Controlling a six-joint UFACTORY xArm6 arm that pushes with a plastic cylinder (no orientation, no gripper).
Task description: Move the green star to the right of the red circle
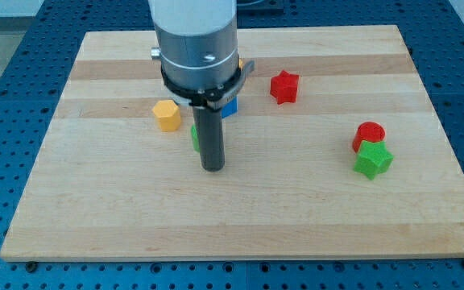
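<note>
Pale grey cylindrical arm housing (pixel 193 32), black clamp ring beneath, small silver screws on its side, straight dark rod, my tip (pixel 213 168) seemingly blunt

Star (pixel 373 159) touches circle (pixel 369 134), toward view's bottom; my tip (pixel 213 168) well left.

A pale wooden surface (pixel 312 217) lies on a blue perforated base (pixel 6 48). Toward the view's top sits a red star (pixel 283 87). At the view's left stands a yellow hexagonal block (pixel 167 115). A blue block (pixel 230 106) and a green block (pixel 193 137) show only as partly hidden slivers, shapes unclear
</note>
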